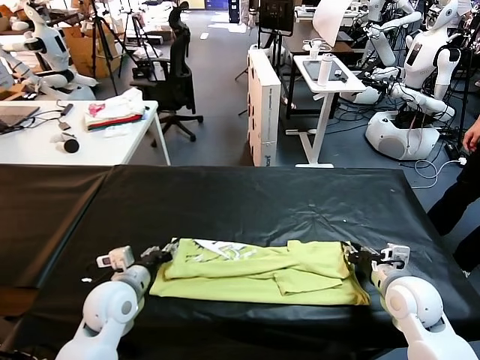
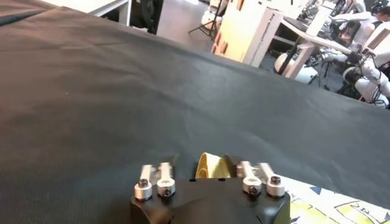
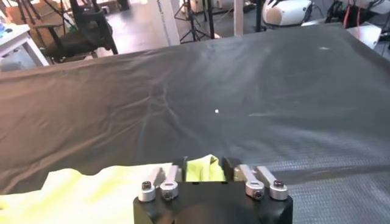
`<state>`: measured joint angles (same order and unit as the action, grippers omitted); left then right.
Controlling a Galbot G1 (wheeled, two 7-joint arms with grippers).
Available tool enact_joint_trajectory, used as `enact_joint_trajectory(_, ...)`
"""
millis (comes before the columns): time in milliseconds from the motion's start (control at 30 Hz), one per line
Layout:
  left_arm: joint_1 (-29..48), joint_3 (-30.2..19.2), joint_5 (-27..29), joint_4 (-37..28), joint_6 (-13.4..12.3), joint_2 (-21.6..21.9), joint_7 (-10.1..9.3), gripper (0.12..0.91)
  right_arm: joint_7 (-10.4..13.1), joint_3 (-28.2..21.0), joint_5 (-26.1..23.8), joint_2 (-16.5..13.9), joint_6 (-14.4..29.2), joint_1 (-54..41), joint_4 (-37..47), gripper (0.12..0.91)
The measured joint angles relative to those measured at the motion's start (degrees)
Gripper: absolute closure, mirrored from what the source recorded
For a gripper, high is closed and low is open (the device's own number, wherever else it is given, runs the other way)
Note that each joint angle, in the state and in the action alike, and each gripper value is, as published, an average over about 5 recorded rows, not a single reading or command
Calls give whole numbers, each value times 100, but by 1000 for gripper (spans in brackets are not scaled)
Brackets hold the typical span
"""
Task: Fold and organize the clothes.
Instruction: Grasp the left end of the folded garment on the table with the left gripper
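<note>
While both arms reach low, left gripper (image 1: 166,254) and right gripper (image 1: 351,255) jaws close on the T-shirt (image 1: 262,271).

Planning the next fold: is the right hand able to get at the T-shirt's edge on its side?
Probably yes: the right hand is already at the T-shirt edge, closing on a pinch of fabric, nothing between.

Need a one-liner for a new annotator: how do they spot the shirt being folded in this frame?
Start at the black-covered table filling the near half of the head view. The T-shirt lies partly folded along its near edge, between the left gripper and right gripper, each closing on one end. It is the only lime-green cloth, pale print showing.
</note>
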<state>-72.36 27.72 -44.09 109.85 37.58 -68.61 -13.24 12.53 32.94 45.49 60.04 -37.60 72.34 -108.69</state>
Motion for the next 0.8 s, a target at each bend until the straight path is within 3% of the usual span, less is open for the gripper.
enact_joint_trajectory(100,-23,24,3,26,-19,9,4,880,4,36,-1,27,66,8,-24,885)
enact_joint_trajectory(433,-122,268,-15,233,-82,110,-1,883,108,97,-74,169,473,18,48,885)
enact_joint_trajectory(633,-214,387,-8,304,-162,158,37,883,-109,51,-81,198,606,29,99,860)
enact_joint_trajectory(733,-249,389,50,323,-273,122,46,876,-351,55,-53,159,879,64,83,732)
enact_joint_trajectory(800,-260,381,88,334,-376,100,22,817,-478,68,-28,116,1112,100,46,600)
